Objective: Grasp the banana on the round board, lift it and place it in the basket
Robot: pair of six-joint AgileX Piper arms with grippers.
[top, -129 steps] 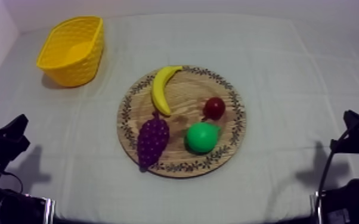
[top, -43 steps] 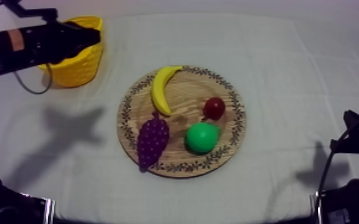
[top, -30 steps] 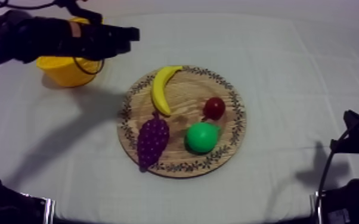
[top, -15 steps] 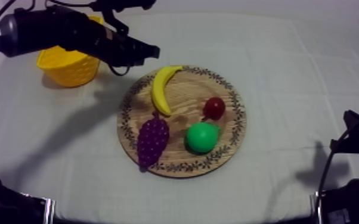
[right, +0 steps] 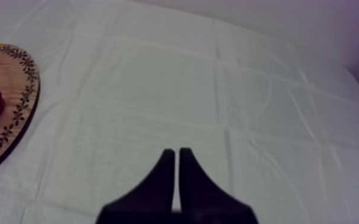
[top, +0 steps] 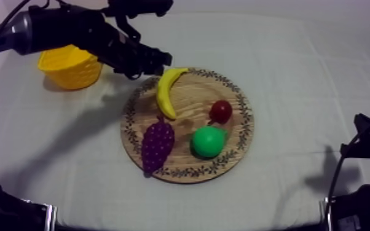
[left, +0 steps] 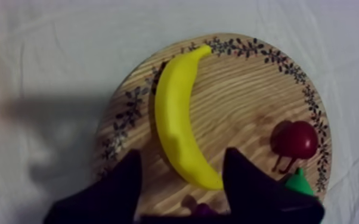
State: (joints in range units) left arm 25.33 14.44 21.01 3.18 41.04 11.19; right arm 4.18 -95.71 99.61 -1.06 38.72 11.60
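Just above the banana, left end effector spreads apart; right end effector sits pressed together.

Your top view hangs above the near edge of the grey-white cloth and looks down at a slant. It stands far enough off to take in the whole cloth, the round wooden board with the patterned rim in the middle and the yellow basket at the far left. Your left wrist view sits close over that board, facing down past the left gripper onto the curved yellow banana. Your right wrist view rides low, looking across the cloth past the right gripper. All three share the board's rim beside the small red fruit.
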